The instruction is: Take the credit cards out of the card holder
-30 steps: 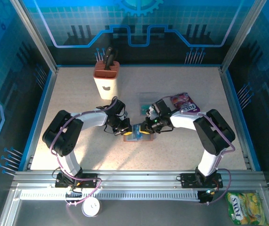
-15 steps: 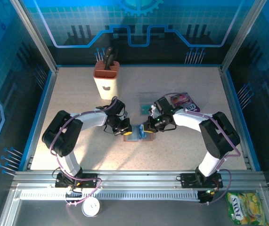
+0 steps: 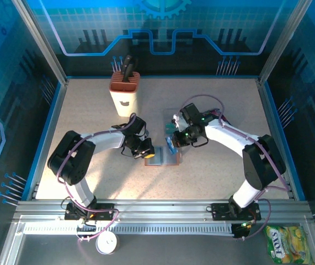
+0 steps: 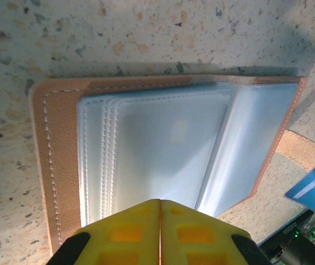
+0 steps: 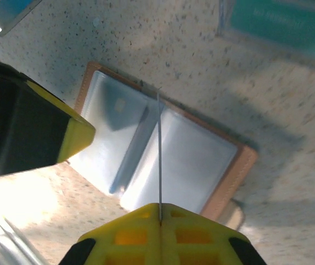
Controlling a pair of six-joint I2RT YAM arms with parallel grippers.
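Raised and pulled back off card holder [image 3: 163, 160] with right gripper [image 5: 160, 212] pinching credit card [image 3: 171, 146] edge-on, left gripper [image 4: 160, 207] fully closed at holder's edge.

Card holder [image 3: 163, 159]: opened flat, inside up, near the middle of the speckled tabletop [image 3: 91, 116]. Tan leather-look border with pale stitching; two blue-grey pocket panels either side of a centre fold; short tan strap poking out at one edge.

Credit card [image 5: 159, 149]: blue, thin, out of the pockets, pinched at one end in the closed right gripper [image 5: 160, 216], poised edge-on over the holder's fold.

Second teal card [image 5: 267, 22]: lying flat, beyond the holder, apart from it.
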